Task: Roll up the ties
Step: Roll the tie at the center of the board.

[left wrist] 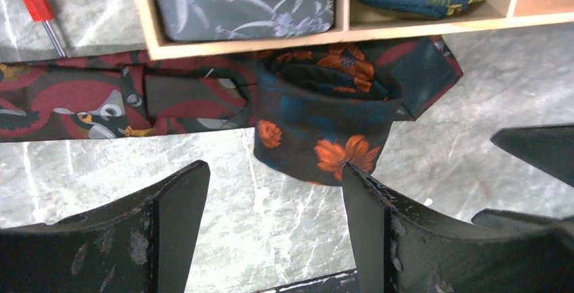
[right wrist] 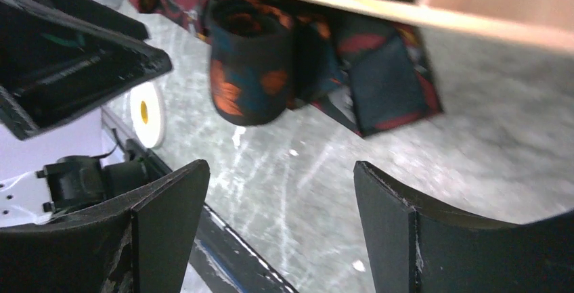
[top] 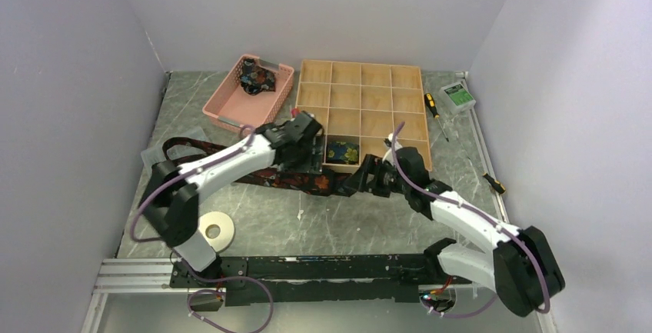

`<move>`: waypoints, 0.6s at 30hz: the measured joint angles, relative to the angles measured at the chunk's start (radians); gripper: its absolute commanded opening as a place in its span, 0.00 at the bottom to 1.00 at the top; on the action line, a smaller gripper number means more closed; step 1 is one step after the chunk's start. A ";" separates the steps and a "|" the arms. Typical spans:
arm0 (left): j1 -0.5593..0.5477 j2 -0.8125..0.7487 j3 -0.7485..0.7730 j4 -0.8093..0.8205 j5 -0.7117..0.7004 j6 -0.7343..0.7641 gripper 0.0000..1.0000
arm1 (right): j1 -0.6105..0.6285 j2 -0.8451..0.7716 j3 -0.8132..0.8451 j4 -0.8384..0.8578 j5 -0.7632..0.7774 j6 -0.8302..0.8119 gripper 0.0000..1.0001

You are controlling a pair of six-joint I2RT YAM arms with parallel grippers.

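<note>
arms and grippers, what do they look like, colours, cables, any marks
The left arm and the right arm both have white shell links between bulky black joints. A thin purple cable loops loosely along each. The left gripper and the right gripper are black. Their broad wedge-shaped fingers taper to points, and the inner faces show pale scuffs and scratches.

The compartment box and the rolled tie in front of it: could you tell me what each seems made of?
The compartment box looks like pale bare wood, with thin matte tan walls, possibly plywood. The rolled tie looks like woven fabric, with soft folds and orange flowers; the fibre is unclear.
</note>
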 measured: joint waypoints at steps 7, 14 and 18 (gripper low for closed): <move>0.194 -0.341 -0.460 0.387 0.210 -0.031 0.75 | 0.109 0.200 0.200 0.050 -0.002 -0.001 0.84; 0.335 -0.332 -0.665 0.713 0.407 -0.090 0.73 | 0.150 0.388 0.266 0.066 0.039 0.000 0.82; 0.336 -0.270 -0.666 0.845 0.478 -0.099 0.70 | 0.150 0.453 0.287 0.069 0.052 0.011 0.78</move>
